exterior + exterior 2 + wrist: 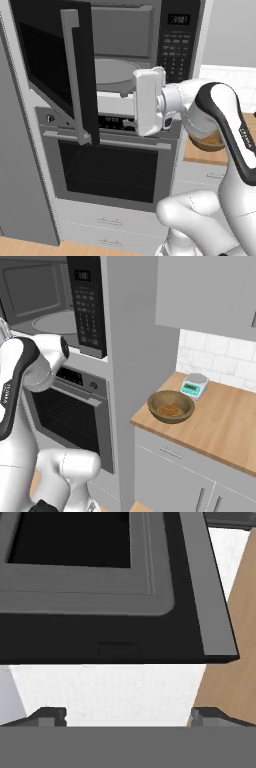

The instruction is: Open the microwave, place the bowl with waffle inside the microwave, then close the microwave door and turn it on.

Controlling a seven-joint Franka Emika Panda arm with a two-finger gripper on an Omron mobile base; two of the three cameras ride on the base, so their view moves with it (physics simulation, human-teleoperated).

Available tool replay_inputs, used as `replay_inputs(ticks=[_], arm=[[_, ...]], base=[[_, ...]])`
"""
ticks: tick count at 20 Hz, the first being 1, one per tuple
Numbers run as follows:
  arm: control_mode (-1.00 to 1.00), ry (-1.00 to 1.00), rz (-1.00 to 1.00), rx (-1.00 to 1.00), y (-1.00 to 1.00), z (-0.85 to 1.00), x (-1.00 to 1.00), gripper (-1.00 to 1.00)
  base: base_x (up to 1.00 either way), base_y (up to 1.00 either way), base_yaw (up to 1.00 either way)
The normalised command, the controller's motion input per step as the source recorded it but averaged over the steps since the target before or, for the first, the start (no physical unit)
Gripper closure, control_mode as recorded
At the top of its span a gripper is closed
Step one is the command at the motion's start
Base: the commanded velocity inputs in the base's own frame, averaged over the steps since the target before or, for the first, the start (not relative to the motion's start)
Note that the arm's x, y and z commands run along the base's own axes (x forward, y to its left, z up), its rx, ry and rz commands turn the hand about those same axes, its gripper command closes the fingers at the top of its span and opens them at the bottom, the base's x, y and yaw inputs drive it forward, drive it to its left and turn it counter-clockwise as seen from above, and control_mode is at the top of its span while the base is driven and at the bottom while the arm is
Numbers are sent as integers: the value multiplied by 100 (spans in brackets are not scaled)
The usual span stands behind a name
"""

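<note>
The microwave [175, 45] has its black door [55, 70] swung wide open to the left, slim handle [75, 75] facing out. Its grey cavity and glass turntable [117, 70] are exposed. My gripper [127, 107] hangs just below the cavity opening, right of the door's free edge, open and holding nothing. In the hand view the fingertips [47, 716] stand far apart, with the door's inner face [120, 637] beyond them. The brown bowl with waffle [171, 406] rests on the wooden counter [225, 426] to the right, partly hidden behind my arm in the left base view [210, 144].
A steel oven [110, 170] with a horizontal bar handle sits under the microwave. A teal and white scale [195, 385] stands behind the bowl near the tiled wall. An upper cabinet [210, 291] hangs over the counter, and drawers [175, 456] lie below it.
</note>
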Motion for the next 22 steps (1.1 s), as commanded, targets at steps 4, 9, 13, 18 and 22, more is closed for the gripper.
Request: replay_inputs(ticks=[4,9,13,18,22], arm=[[-100,-10,11,0,31,-12,53,-100],[-100,-10,9,0,36,-17,53,-100],[-100,-11,8,0,32,-17,50,-100],[-100,-16,4,0,60,-10,18,-100],[-100,-18,0,0,76,-1,3,-100]], base=[[0,0,0],[0,0,0],[0,0,0],[0,0,0],[0,0,0]])
